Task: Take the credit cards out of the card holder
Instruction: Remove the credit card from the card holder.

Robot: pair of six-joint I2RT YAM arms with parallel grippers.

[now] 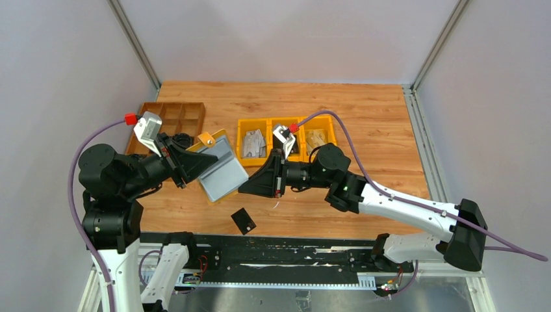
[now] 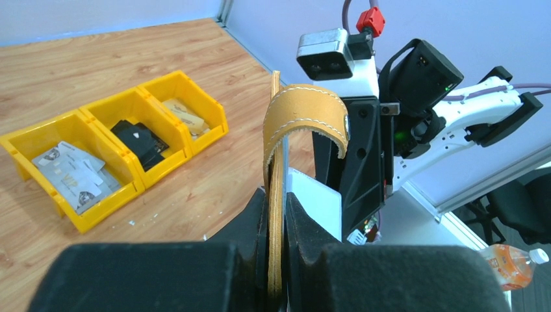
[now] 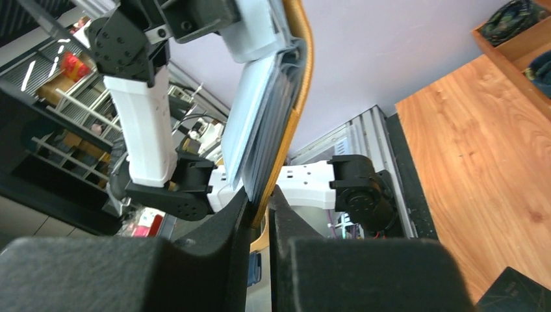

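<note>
Left pincer (image 2: 276, 203) and right pincer (image 3: 260, 198) both clamped on card holder (image 1: 219, 170), held open above desk (image 1: 377, 123) between the arms.
One black credit card (image 1: 243, 221) lies flat on desk, near its front edge, apart from the holder; three yellow bins (image 1: 286, 140) stand behind, holding cards.

There is one yellow card holder (image 1: 217, 166). One black card (image 1: 243, 221) lies on the table (image 1: 383, 130). There are three yellow bins (image 1: 284, 121) in a row. There is one brown wooden tray (image 1: 175, 104). There are two robot arms: one left arm (image 1: 110, 175) and one right arm (image 1: 396, 205). There is one orange drink bottle (image 2: 513, 263).
</note>
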